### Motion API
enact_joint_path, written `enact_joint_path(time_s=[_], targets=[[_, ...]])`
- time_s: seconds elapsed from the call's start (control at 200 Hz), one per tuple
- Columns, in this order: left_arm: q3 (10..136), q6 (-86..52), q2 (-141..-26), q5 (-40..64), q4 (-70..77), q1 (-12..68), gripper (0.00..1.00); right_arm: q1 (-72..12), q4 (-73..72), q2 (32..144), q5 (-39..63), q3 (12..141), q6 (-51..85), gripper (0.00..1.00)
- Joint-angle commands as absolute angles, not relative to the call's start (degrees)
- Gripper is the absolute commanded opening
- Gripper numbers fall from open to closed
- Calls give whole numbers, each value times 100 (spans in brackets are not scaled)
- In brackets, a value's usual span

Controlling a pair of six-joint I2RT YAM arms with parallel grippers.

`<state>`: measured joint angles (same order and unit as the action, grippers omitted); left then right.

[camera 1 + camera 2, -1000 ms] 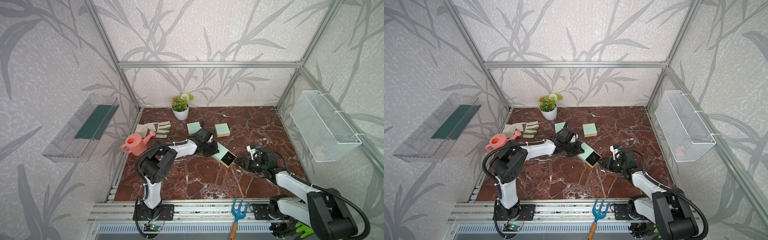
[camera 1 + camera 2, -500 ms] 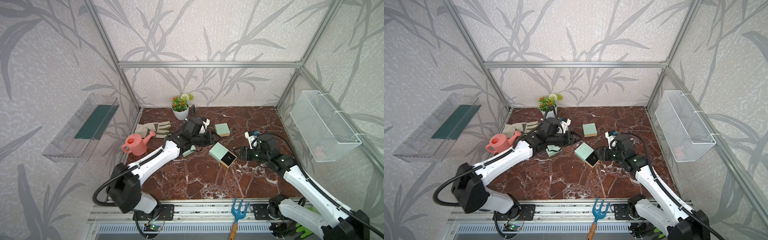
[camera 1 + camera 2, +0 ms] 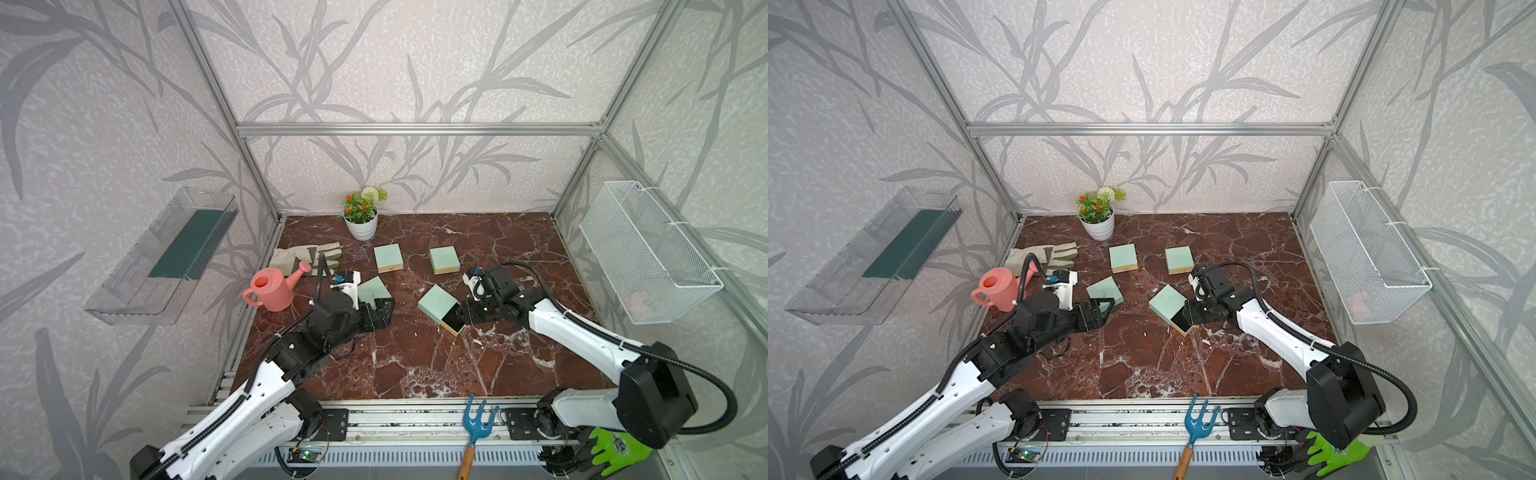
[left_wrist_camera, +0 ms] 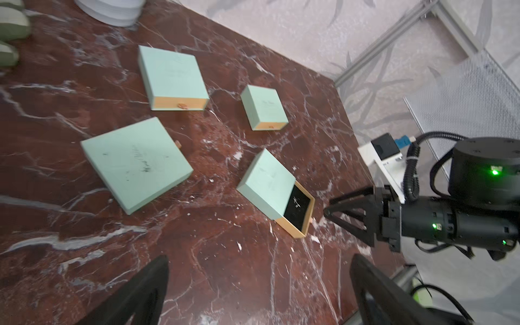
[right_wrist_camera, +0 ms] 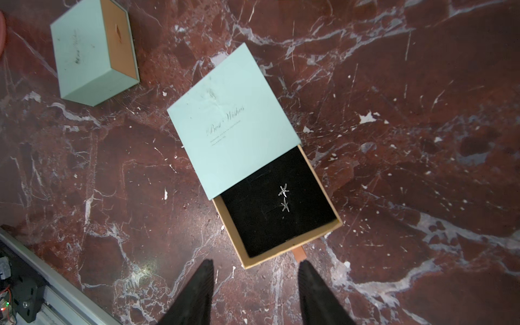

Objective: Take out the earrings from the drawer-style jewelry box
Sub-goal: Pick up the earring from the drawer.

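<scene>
The earrings [image 5: 284,197] lie in the open drawer [image 5: 228,229] on its black lining, apparently one behind the other along its length. The right gripper [image 5: 254,263], jaws apart and empty, hangs just outside the drawer's front wall, far nearer than the wide-spread left gripper [image 4: 259,257].

Red-brown marble worktop [image 3: 415,365] veined white, mint-green box [image 5: 233,126] with grey script, tan drawer [image 5: 292,242] lined black, silvery earrings [image 5: 284,198], coral-pink watering can [image 3: 270,289], blue fork [image 3: 478,419] with wooden handle, bright green glove [image 3: 615,446], pale walls [image 3: 415,62] patterned with grey leaves, white pot [image 3: 361,226] of orange flowers
</scene>
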<state>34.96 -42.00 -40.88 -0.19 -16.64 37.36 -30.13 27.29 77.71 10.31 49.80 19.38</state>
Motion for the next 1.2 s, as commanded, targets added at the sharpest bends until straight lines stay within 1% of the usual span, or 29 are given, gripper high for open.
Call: enact_joint_path(time_s=[0.0, 0.055, 0.11, 0.17, 0.225, 0.285, 0.325, 0.375, 0.455, 0.56, 0.615, 0.715, 0.775, 1.02, 1.195], targets=[[2875, -4125, -3552, -257, -445, 3712, 99, -3056, 2707, 7984, 1003, 5218, 1819, 45], [2803, -3587, -3442, 531, -198, 3709, 99, -3066, 2744, 8112, 935, 5276, 1820, 44], [3027, -3113, -3462, 1161, -539, 3713, 99, -3064, 2789, 8218, 838, 5322, 1828, 44], [3362, -2871, -3604, 1435, -1043, 3718, 99, -3070, 2795, 8344, 771, 5357, 1828, 44], [3471, -2669, -3774, 1641, -1125, 3704, 99, -3067, 2796, 8470, 769, 5415, 1845, 42], [3454, -3057, -3956, 1768, -1071, 3618, 99, -3073, 2825, 8624, 837, 5511, 1847, 40], [3498, -3238, -4089, 2142, -1091, 3513, 99, -3067, 2855, 8735, 861, 5568, 1848, 39], [3650, -3166, -4229, 2538, -1298, 3453, 99, -3070, 2859, 8842, 837, 5618, 1859, 37], [3892, -2893, -4410, 2887, -1628, 3447, 99, -3073, 2823, 8956, 872, 5646, 1872, 34], [4012, -2811, -4601, 2690, -1850, 3364, 99, -3073, 2853, 9075, 864, 5694, 1872, 32], [4071, -2851, -4702, 2756, -1897, 3239, 99, -3075, 2862, 9113, 810, 5695, 1872, 29], [4123, -2944, -4796, 2916, -1856, 3080, 99, -3074, 2854, 9167, 792, 5700, 1863, 28], [4116, -2976, -4794, 2966, -1826, 3036, 99, -3064, 2846, 9207, 791, 5704, 1855, 26], [4057, -2931, -4591, 2834, -1909, 3024, 99, -3066, 2856, 9377, 633, 5755, 1882, 23], [4047, -2935, -4543, 2751, -1910, 3025, 99, -3072, 2855, 9448, 633, 5809, 1920, 19]])
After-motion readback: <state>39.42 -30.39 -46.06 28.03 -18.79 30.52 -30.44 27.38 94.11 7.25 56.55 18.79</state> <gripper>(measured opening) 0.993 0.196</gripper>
